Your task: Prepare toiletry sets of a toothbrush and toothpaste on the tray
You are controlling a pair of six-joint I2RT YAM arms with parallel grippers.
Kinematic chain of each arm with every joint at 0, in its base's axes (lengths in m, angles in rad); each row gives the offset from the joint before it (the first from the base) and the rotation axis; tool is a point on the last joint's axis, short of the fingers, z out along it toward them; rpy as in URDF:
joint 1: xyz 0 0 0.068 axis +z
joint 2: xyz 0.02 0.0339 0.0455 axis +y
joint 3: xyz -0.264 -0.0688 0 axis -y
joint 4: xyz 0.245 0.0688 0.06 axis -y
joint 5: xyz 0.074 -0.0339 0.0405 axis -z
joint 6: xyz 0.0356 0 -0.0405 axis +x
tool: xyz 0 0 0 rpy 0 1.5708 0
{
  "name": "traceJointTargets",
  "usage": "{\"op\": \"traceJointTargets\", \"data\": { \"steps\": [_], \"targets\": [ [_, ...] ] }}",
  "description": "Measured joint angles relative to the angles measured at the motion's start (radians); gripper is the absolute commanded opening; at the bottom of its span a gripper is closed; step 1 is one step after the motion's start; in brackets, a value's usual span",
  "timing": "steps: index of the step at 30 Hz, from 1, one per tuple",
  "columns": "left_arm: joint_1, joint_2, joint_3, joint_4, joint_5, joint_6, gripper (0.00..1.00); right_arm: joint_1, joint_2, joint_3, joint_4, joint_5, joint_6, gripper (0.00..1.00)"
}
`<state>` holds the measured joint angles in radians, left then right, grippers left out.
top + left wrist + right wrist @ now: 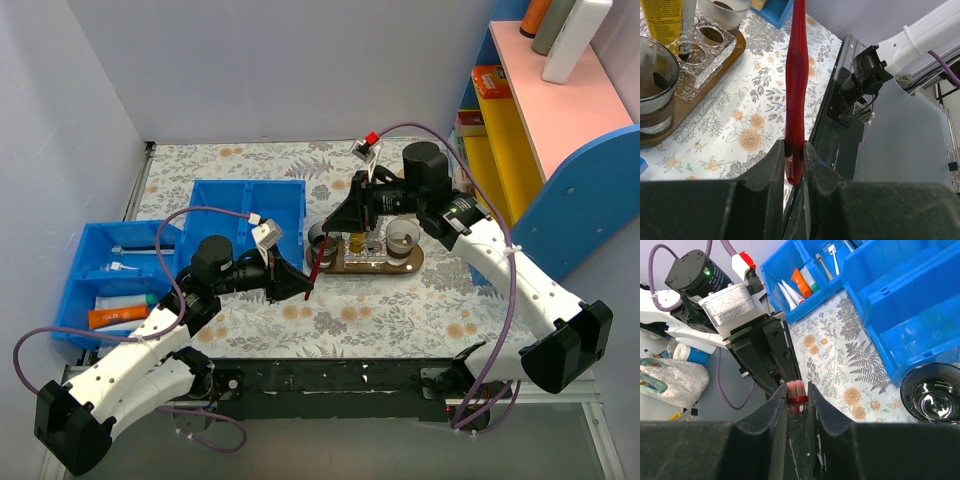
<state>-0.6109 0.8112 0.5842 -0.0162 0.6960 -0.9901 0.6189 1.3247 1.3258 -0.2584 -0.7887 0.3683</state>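
Pale grey walls [300, 60] close in the back and left of a worktop [400, 310] covered with a cloth printed in ferns and orange flowers. A shelf unit [560, 110] in blue, yellow and pink stands to the right, with some bottles on its top board.

Near the middle of the cloth lies the dark brown tray [415, 262], long with rounded ends. It carries a clear glass holder [705, 50] with round holes, and a cup at either end, a dark one [322, 240] on the left and a clear one [403, 237] on the right. The toothpaste [662, 20], a small yellow tube, stands upright in the holder between the cups.

Left of the tray sits a blue bin [250, 205]. A second blue bin [80, 250] farther left holds an orange tube [118, 316] and other small items.

Just off the tray's left end, a red toothbrush [314, 268] is held up above the cloth. The left end effector [305, 285] is clamped on the lower end of its handle, with both fingers pressed flat against the red plastic in the left wrist view. The right end effector [797, 395] reaches over the tray from the right, and its two fingers flank the bristle end closely. They press on it.
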Motion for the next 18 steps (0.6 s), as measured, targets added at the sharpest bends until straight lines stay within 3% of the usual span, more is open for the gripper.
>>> {"op": "traceJointTargets", "data": {
  "steps": [3, 5, 6, 9, 10, 11, 12, 13, 18],
  "targets": [
    [0.000, 0.000, 0.000, -0.003, 0.000, 0.000, 0.03, -0.002, -0.003, -0.015, 0.026, -0.008, 0.013, 0.01],
    [0.000, -0.001, 0.000, -0.005, 0.000, -0.001, 0.23, -0.002, -0.006, -0.023, 0.037, -0.007, 0.022, 0.01],
    [0.000, -0.001, 0.000, -0.006, -0.001, -0.002, 0.40, -0.002, -0.009, -0.028, 0.043, -0.005, 0.023, 0.01],
    [0.000, -0.002, 0.000, -0.006, -0.014, 0.000, 0.60, -0.002, -0.021, -0.034, 0.046, 0.006, 0.026, 0.01],
    [0.000, -0.002, 0.000, -0.007, -0.022, -0.006, 0.68, -0.002, -0.027, -0.034, 0.046, 0.010, 0.026, 0.01],
    [0.000, -0.004, 0.000, -0.008, -0.029, -0.010, 0.84, -0.002, -0.037, -0.034, 0.046, 0.022, 0.026, 0.01],
    [0.000, -0.006, 0.000, -0.008, -0.035, -0.010, 0.87, -0.002, -0.045, -0.034, 0.047, 0.030, 0.026, 0.01],
    [0.000, -0.010, 0.000, -0.008, -0.042, -0.010, 0.98, -0.002, -0.058, -0.034, 0.046, 0.045, 0.026, 0.01],
    [0.000, -0.057, 0.000, -0.022, -0.098, -0.021, 0.98, -0.002, -0.142, -0.034, 0.024, 0.143, -0.003, 0.01]
  ]
}}
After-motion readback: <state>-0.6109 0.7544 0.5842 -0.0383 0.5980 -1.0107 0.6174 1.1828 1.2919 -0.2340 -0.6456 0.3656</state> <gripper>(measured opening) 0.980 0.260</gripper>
